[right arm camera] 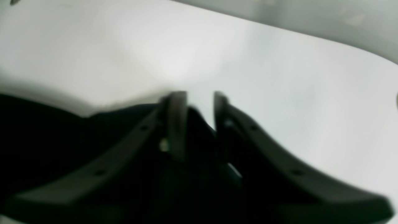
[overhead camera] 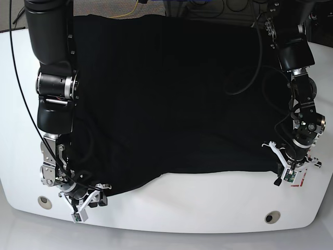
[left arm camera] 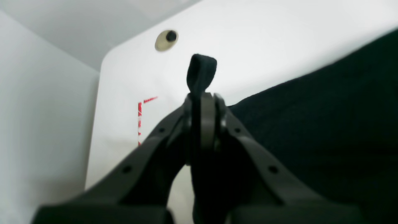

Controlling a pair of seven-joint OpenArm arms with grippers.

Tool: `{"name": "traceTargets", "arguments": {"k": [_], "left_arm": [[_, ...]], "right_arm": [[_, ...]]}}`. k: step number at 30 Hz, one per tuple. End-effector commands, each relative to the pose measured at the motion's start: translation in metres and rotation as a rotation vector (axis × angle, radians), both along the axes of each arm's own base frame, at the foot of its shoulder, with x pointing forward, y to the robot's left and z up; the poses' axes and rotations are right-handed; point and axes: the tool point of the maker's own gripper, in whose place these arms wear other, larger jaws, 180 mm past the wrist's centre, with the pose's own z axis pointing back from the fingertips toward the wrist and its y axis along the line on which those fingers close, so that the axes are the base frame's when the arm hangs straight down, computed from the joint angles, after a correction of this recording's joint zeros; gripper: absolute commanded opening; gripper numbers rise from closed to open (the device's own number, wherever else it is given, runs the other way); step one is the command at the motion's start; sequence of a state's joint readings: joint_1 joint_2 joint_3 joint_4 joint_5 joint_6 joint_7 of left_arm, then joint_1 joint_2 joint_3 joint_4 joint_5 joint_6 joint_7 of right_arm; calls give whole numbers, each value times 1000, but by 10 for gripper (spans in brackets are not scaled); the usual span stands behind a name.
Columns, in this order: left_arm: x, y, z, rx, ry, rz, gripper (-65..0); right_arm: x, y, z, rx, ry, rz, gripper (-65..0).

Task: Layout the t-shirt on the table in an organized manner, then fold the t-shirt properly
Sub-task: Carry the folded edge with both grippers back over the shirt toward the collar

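Base view: both hands hold the t-shirt [overhead camera: 171, 99] hem corners apart, apparently to spread it over the tabletop [overhead camera: 208, 208]. Left hand [left arm camera: 203, 96] pinches a fabric fold; right hand [right arm camera: 200, 96] stands parted, cloth between its fingers.

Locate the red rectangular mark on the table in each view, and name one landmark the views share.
Left wrist: the red mark lies left of centre on the white table, just left of the left gripper.
Right wrist: not in it.
Base: a sliver of it shows at the lower right, beside that same gripper.
Shared landmark: the black t-shirt, seen in all three.
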State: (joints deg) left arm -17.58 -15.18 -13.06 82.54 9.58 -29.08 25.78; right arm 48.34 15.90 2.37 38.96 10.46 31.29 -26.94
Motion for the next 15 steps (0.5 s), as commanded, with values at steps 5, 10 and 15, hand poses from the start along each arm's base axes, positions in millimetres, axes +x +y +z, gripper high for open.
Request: {"name": "traceTargets", "arguments": {"k": [5, 10, 15], "left_arm": [[19, 26, 38, 25, -81, 33, -650], [25, 39, 46, 36, -86, 53, -650], [24, 52, 44, 49, -68, 70, -650]], "right_arm": [[33, -11, 53, -49, -129, -61, -165], [33, -25, 63, -114, -120, -54, -48], [20, -36, 70, -186, -90, -48, -45]]}}
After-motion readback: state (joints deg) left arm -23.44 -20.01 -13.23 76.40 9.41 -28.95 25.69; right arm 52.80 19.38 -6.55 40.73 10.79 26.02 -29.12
